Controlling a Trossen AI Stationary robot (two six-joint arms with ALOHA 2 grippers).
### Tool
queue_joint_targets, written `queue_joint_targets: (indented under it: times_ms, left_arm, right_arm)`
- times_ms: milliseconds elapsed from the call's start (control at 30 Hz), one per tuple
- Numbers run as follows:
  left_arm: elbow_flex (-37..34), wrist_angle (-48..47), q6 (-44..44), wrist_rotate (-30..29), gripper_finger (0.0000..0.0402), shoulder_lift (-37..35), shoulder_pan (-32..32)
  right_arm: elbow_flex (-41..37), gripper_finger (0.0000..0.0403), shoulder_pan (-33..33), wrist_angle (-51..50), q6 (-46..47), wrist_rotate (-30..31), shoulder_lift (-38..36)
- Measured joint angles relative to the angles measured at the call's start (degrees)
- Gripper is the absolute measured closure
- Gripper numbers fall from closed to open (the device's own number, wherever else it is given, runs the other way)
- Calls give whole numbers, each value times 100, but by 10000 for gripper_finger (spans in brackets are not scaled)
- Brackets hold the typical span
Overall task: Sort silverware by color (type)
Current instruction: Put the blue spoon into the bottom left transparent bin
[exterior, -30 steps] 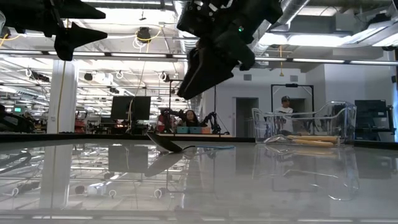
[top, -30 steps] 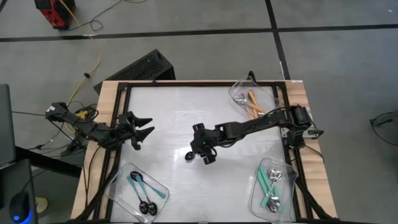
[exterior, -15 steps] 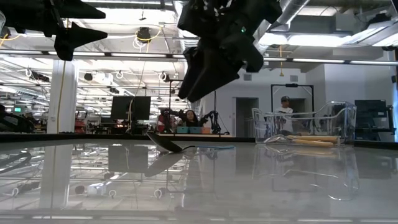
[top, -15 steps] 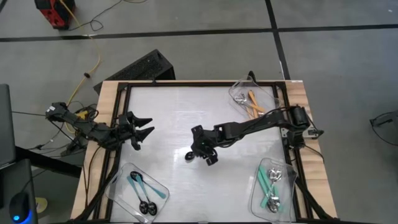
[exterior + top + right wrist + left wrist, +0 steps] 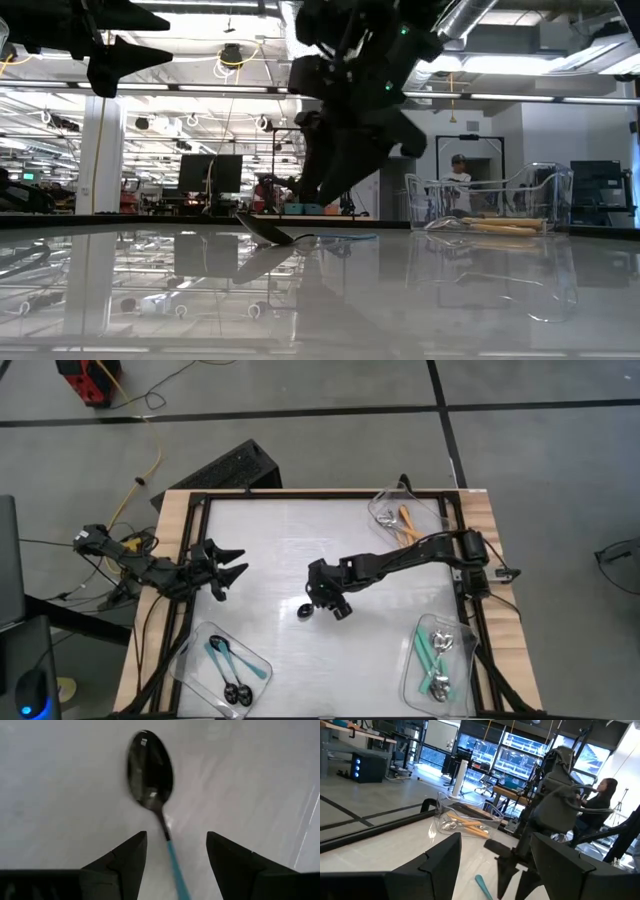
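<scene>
The right pincer (image 5: 335,606) hangs low over the middle of the white surface (image 5: 290,540), its fingers spread and grasping nothing. Directly beneath it lies a single blue-handled spoon (image 5: 152,785) with a black bowl; in the right wrist view the thin blue handle runs down between the two dark fingers (image 5: 125,857), and the fingers stand clear of the spoon on either side. In the low view the same spoon (image 5: 275,235) lies flat on the surface, its bowl raised slightly at the tip, with the right pincer (image 5: 335,180) just above it and not touching.

The left pincer (image 5: 228,568) waits at the left edge of the surface, well apart from the spoon, its fingers likewise spread and empty.

Three clear trays sit at the corners. The tray at the front left (image 5: 190,660) holds blue-handled spoons with black bowls (image 5: 228,670). The tray at the front right (image 5: 412,680) holds teal-handled spoons with silver bowls (image 5: 432,655). The tray at the far right (image 5: 380,505) holds orange-handled spoons (image 5: 408,525); the left wrist view shows this tray (image 5: 440,815) and its orange handles (image 5: 467,825) beyond the right arm.

People sit at desks in the room behind, seen in the low view (image 5: 303,190)
</scene>
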Motion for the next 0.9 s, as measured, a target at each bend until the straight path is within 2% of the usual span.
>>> queue_joint_targets:
  times_ms: [300, 900]
  left_arm:
    - [0, 0, 15, -7, 176, 0, 1]
    - [0, -10, 15, -7, 176, -2, 0]
  right_arm:
    - [9, 171, -156, 353, -101, -536, -4]
    - [23, 171, -266, 459, -73, -701, 634]
